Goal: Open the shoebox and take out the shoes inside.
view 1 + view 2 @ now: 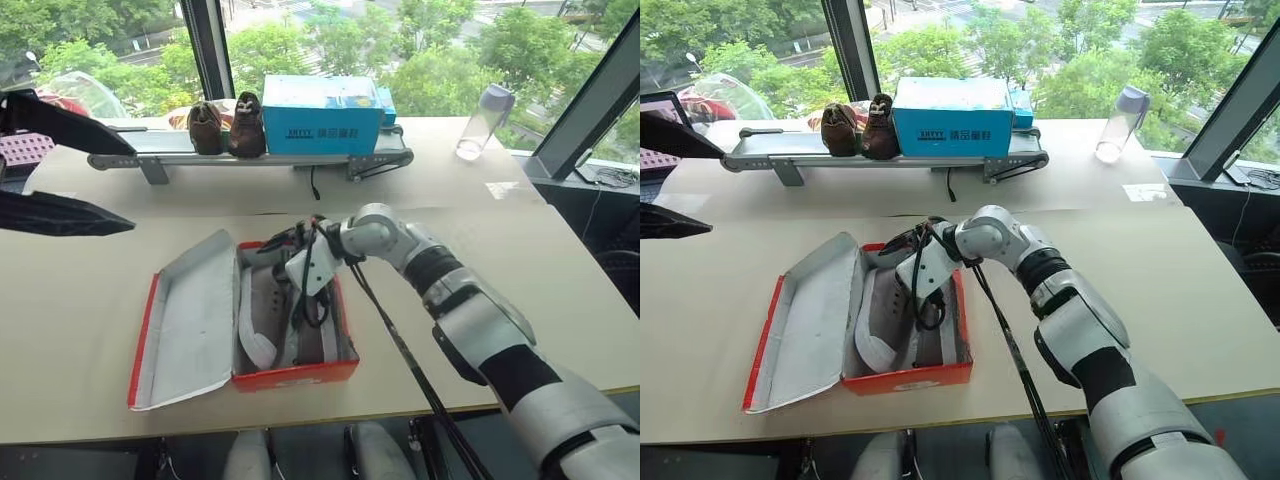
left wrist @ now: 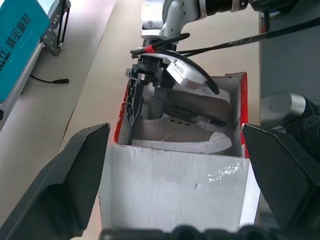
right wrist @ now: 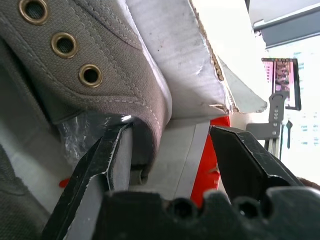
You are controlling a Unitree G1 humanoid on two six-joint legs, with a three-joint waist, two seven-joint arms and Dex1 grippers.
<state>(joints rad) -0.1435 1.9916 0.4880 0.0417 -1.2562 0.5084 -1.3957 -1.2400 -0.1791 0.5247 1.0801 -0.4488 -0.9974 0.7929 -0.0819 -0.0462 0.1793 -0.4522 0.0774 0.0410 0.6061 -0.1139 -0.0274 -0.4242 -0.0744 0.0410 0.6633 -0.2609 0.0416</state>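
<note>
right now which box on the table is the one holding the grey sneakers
On the long pale table, look at the near edge rather than the conveyor at the back. The shoebox lies there, lid flung open to its left. It is red outside, unlike the blue box.

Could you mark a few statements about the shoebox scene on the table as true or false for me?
1. The shoebox lies open, its lid flat on the table. True.
2. The shoes stand outside the box. False: they are inside it.
3. The right gripper reaches into the box with open jaws. True.
4. The blue box sits inside the shoebox. False: it stands on the far rack beside the dark brown shoes.
</note>
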